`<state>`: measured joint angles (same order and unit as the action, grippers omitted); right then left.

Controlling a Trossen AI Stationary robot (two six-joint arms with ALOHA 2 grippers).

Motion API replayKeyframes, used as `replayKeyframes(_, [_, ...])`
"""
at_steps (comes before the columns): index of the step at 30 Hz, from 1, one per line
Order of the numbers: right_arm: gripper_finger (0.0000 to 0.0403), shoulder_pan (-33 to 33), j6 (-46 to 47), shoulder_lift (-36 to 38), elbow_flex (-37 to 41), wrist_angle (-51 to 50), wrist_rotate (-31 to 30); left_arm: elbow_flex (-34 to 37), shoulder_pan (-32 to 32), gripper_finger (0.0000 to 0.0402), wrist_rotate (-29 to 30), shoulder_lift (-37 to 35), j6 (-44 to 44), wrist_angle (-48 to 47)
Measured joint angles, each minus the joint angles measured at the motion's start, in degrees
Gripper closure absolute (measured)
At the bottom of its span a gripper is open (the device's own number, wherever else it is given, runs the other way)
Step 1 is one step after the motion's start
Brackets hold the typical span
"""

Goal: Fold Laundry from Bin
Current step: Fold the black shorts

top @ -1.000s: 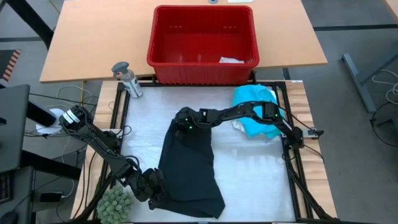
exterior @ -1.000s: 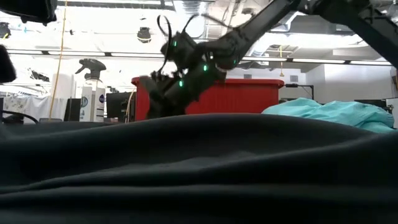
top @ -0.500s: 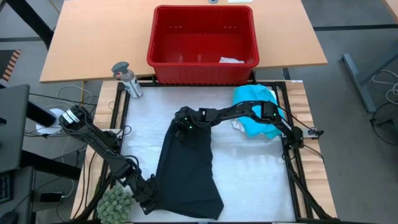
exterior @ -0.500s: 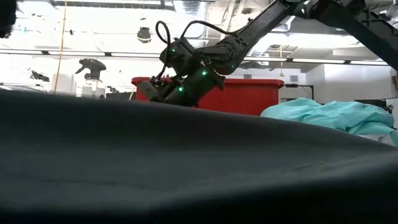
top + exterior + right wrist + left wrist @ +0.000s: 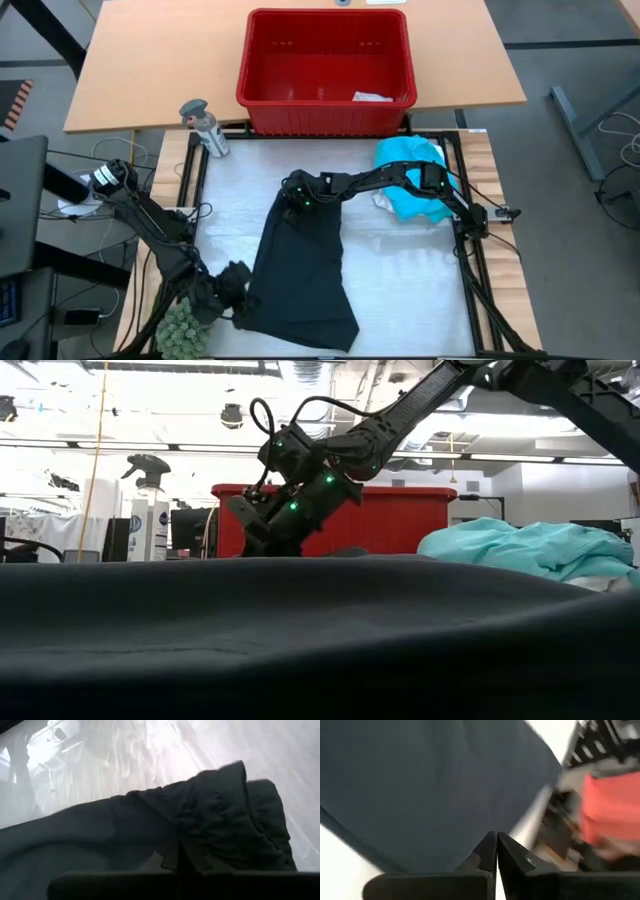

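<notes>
White-covered table (image 5: 400, 290) is the work surface. The red bin (image 5: 326, 70) sits on the wooden tabletop (image 5: 150, 70) past its far edge, well apart from both grippers. Only a small pale piece (image 5: 372, 97) shows inside, by the bin's near-right corner.

Black garment (image 5: 305, 270) is spread mid-table, running from the middle toward the near-left corner. It fills the foreground in the low view (image 5: 320, 640).

Turquoise shirt (image 5: 412, 178) is bunched at the table's far right, beside the right arm's links and well right of the right gripper. Some white fabric shows under it.

Right gripper (image 5: 291, 205) is at the garment's far end, fingers clamped together with a bunched fold of black cloth pinched between them. Right wrist view shows the crumpled cloth (image 5: 220, 820) right at the fingertips. In the low view that gripper (image 5: 262, 540) comes down onto the top edge of the cloth in front of the bin (image 5: 390, 515).

Left gripper (image 5: 238, 307) is at the garment's near-left edge, raised above the table. Left wrist view shows its fingers (image 5: 487, 855) pressed flat together, the dark fabric (image 5: 430, 785) spread just ahead of the tips. Cannot tell if any cloth is caught between them.

Spray bottle (image 5: 204, 127) stands at the far-left corner, clear of everything. A green knobbly thing (image 5: 183, 325) sits off the near-left corner, just beside the left gripper.
</notes>
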<state>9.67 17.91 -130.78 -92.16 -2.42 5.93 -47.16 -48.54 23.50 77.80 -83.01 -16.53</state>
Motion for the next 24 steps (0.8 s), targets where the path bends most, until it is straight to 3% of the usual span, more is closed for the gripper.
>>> replayKeyframes(7, [0.0371,0.7,-3.5,2.1,-5.2,-5.9,3.0,0.5,2.0,0.0401,14.7,0.0,15.4,-6.7])
replayKeyframes(15, [0.0341,0.5,-20.0,6.5,-21.1,-26.6,7.6,0.5,4.9,0.0362,13.2,0.1,30.9,-8.3])
replayKeyframes(18, [0.0309,0.6,-24.9,7.4,-28.9,-41.7,12.9,0.5,5.3,0.0334,11.5,0.1,35.1,-8.4])
replayKeyframes(22, [0.0256,-0.7,-29.8,9.4,-41.9,-69.0,21.2,0.5,5.7,0.0299,11.3,0.1,37.6,-11.0])
replayKeyframes(24, [0.0235,-3.1,-29.5,14.0,-41.6,-74.8,22.3,0.5,5.7,0.0287,11.8,0.1,38.2,-12.3])
